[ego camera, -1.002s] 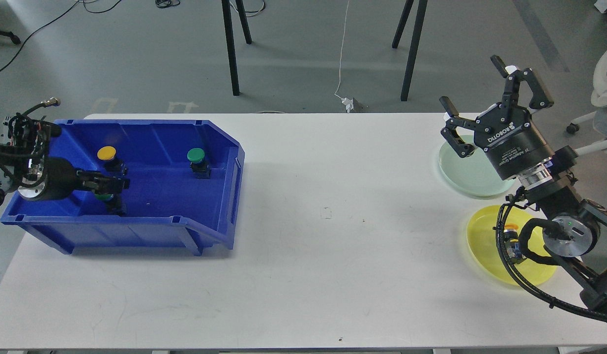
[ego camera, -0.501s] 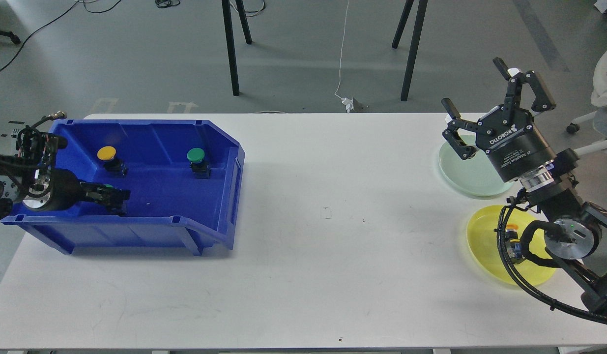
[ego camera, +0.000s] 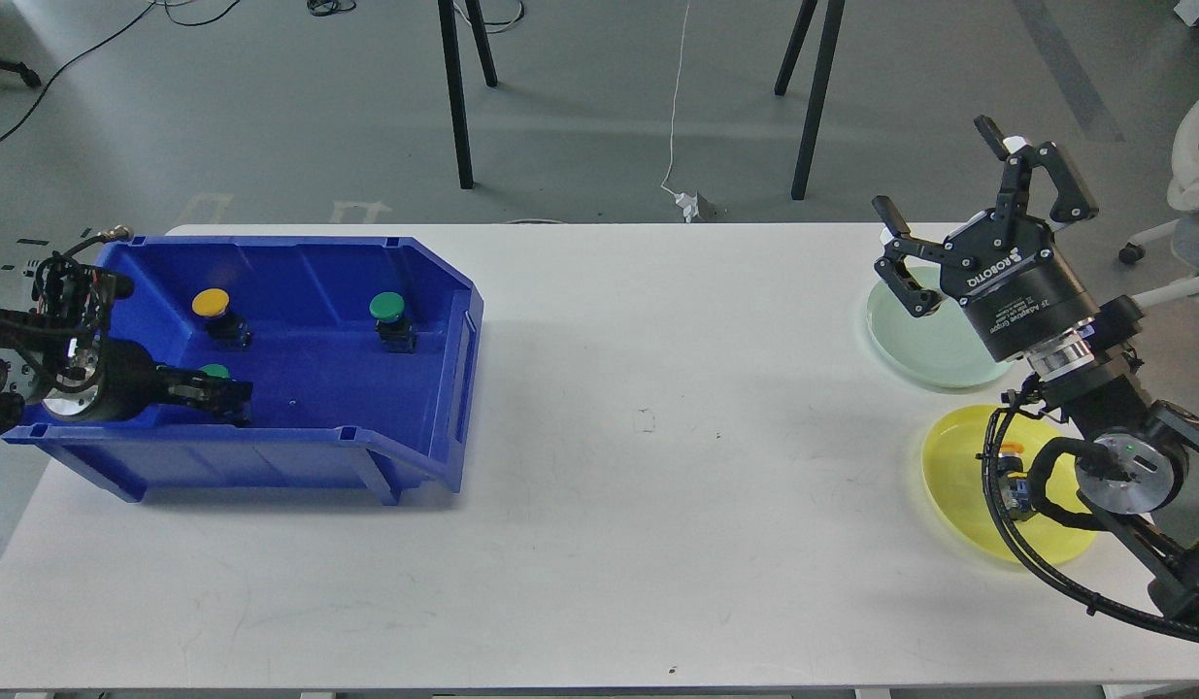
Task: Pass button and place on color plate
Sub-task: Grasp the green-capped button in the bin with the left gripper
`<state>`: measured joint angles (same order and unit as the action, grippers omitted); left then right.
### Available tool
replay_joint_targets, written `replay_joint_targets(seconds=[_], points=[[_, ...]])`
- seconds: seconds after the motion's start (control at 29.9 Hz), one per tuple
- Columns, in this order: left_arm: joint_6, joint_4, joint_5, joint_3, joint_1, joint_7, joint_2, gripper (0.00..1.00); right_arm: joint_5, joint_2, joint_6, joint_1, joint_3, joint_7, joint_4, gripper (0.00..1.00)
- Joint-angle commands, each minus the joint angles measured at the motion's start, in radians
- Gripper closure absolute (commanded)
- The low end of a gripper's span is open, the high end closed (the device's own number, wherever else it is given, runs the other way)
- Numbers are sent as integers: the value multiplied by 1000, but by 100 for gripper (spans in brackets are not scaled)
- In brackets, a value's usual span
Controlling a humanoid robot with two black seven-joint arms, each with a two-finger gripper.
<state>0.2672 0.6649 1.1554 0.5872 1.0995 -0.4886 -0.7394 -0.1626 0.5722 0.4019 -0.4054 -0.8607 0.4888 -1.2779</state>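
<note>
At table's right: color plate, round bright yellow | left gripper unclear | right gripper spread

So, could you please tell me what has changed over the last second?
The left end effector lowered in the blue bin and closed partway at the green button. The right end effector held still, staying open. Other buttons and both plates stayed put.

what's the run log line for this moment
left gripper: in blue bin, at green button, grip unclear | right gripper: open, empty, above pale green plate | yellow plate: holds one button
</note>
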Motion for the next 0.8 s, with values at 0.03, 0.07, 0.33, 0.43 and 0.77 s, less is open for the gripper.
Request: replay_joint_targets(seconds=[0.03, 0.07, 0.33, 0.43, 0.77], points=[[0, -1, 0, -1, 0, 0, 2, 52, 0, 0, 0, 0, -1, 0, 0, 1], [0, 1, 0, -1, 0, 0, 2, 53, 0, 0, 0, 0, -1, 0, 0, 1], [-6, -1, 0, -1, 2, 0, 2, 72, 0, 0, 0, 2, -4, 0, 0, 1], [-8, -1, 0, -1, 5, 0, 0, 76, 0, 0, 0, 2, -6, 0, 0, 1], [-3, 28, -2, -9, 107, 0, -43, 79, 0, 0, 0, 2, -9, 0, 0, 1]])
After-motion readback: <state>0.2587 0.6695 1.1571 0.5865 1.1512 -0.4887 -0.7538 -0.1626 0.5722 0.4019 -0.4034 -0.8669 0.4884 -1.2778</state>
